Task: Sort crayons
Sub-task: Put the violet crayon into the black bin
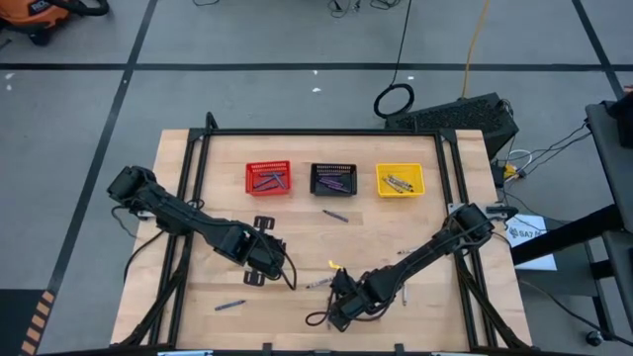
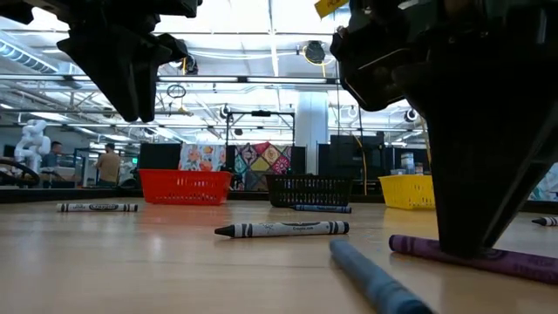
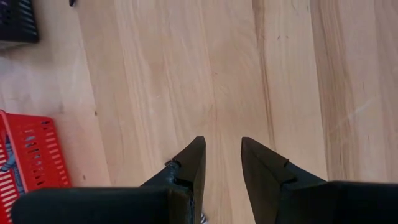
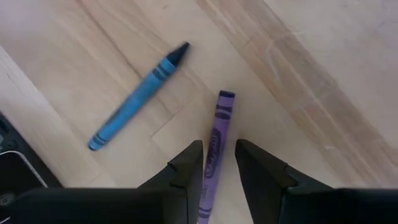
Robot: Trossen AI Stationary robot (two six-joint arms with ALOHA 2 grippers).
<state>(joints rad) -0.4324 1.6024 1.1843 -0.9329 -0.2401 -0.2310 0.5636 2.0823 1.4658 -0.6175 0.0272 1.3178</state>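
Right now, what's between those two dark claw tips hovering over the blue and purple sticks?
In the right wrist view, the purple crayon runs between the right gripper fingers; the blue crayon lies beside.

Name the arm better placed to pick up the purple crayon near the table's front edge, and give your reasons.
Right. The right gripper has its open fingers on either side of the purple crayon, low over the table. The left gripper is open over bare wood, with no crayon between its fingers.

The left gripper (image 3: 222,163) points its two dark fingers (image 3: 189,163) over a bare wooden tabletop (image 3: 261,74), with a narrow gap between them. A red basket (image 3: 31,155) and a black basket's corner (image 3: 17,22) sit at the edge.
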